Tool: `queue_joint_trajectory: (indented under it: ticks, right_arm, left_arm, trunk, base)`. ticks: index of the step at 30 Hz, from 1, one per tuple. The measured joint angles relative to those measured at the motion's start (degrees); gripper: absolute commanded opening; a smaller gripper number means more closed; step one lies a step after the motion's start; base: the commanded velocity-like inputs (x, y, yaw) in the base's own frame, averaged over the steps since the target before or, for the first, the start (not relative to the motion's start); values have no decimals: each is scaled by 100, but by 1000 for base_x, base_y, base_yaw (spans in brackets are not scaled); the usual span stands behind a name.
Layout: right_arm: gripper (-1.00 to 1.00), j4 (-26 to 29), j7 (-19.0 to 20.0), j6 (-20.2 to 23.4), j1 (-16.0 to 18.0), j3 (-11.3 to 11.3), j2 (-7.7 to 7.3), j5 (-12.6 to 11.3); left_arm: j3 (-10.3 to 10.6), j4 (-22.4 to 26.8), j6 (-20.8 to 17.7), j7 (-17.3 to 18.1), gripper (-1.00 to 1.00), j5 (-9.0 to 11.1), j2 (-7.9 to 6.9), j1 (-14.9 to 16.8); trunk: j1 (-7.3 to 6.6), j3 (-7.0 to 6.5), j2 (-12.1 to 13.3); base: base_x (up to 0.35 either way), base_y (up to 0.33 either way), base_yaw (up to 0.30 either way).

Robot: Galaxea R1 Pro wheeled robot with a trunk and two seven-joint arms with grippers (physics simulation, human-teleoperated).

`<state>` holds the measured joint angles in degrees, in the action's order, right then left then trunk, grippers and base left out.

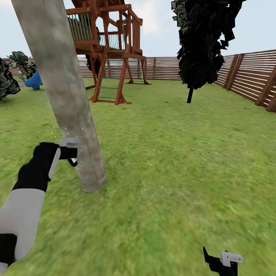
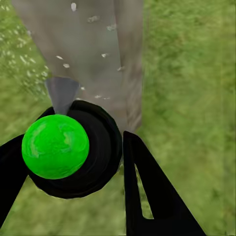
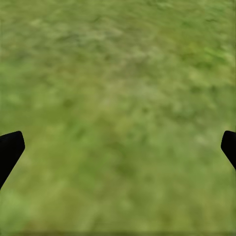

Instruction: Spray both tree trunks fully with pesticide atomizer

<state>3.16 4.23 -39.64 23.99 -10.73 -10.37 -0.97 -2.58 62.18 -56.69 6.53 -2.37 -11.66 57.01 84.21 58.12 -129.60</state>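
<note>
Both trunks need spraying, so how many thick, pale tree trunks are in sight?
1: the tree trunk leans beside the left gripper, which holds the atomizer. Another may stand out of view.

Head cam sits high, looking forward and down across the lawn (image 1: 172,161) toward the fence (image 1: 249,78). Left wrist cam is right up close to the tree trunk (image 2: 98,54), which the head cam (image 1: 65,88) shares. Right wrist cam faces straight down at grass (image 3: 118,98).

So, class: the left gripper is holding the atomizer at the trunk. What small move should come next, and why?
Probably sweep the atomizer slowly up the tree trunk: spray droplets speckle only the patch beside the left gripper, near the base.
</note>
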Motion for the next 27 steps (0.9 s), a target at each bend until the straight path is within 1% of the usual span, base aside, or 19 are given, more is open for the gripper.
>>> queue_joint_trajectory:
  ticks: [2,4,5,6,8,10,11,12,15,16,17,18,19,20,21,23,24,25,27]
  right_arm:
    - [100,0,-1,0,0,0,0,0]
    - [100,0,2,0,0,0,0,-1]
    - [100,0,0,0,0,1,0,0]
    - [100,0,1,0,0,1,0,0]
    - [100,0,0,0,0,1,0,1]
    - [100,0,1,0,0,1,0,1]
    - [100,0,3,0,0,1,0,1]
    - [100,0,3,0,0,1,0,1]
    - [100,0,4,0,0,1,0,1]
    - [100,0,2,0,0,1,0,1]
    - [100,0,6,0,0,1,0,1]
    - [100,0,7,0,0,1,0,1]
    - [100,0,8,0,0,-4,0,-2]
    - [100,0,8,0,1,4,0,2]
    - [100,0,8,0,0,1,0,0]
    - [100,0,8,0,0,1,0,1]
    - [100,0,8,0,0,0,0,0]
    - [100,0,7,0,0,0,0,0]
    - [100,-1,6,0,0,0,0,0]
  left_arm:
    - [-5,222,-10,-1,-100,2,96,26]
    - [-3,382,-55,-1,-100,289,116,66]
    - [-17,462,-71,-2,-100,416,71,77]
    - [-40,488,-75,-2,-100,440,38,75]
    - [-56,478,-77,-3,-100,423,-133,69]
    - [-62,431,-77,0,-100,418,-411,33]
    - [-58,423,-57,4,-100,431,-506,-1]
    - [-54,421,-44,6,-100,470,-542,-15]
    - [-37,405,-13,4,-100,418,-667,-60]
    - [-24,400,-4,0,-100,423,-682,-229]
    - [11,397,11,-1,-100,437,-683,-493]
    - [15,265,30,-4,-100,411,-690,-767]
    - [-9,146,34,-7,-100,390,-697,-836]
    - [-34,175,24,-2,-100,394,-700,-820]
    - [-43,194,18,-2,-100,366,-756,-788]
    - [-49,203,5,-2,-100,360,-929,-737]
    - [-47,205,-10,-2,-100,373,-991,-655]
    - [-37,203,-39,-2,-100,383,-1038,-465]
    - [-33,199,-61,-4,-100,405,-1059,-224]
  trunk:
    - [0,0,0]
    - [0,0,0]
    - [0,0,0]
    - [0,0,0]
    - [0,0,0]
    - [0,0,0]
    - [0,0,0]
    - [0,0,0]
    - [0,0,0]
    - [1,1,0]
    - [1,1,0]
    - [1,1,1]
    - [-1,1,-1]
    - [1,0,2]
    - [0,0,0]
    - [0,0,0]
    - [0,0,0]
    - [-1,-1,0]
    - [0,0,0]
  base:
    - [0,0,0]
    - [0,0,0]
    - [0,0,0]
    - [0,0,0]
    - [0,0,0]
    - [0,0,0]
    - [0,0,0]
    - [0,0,0]
    - [0,0,0]
    - [0,0,0]
    - [47,0,0]
    - [277,87,0]
    - [44,15,0]
    - [18,6,0]
    - [9,3,0]
    - [4,1,0]
    - [0,0,0]
    - [0,0,0]
    - [0,0,0]
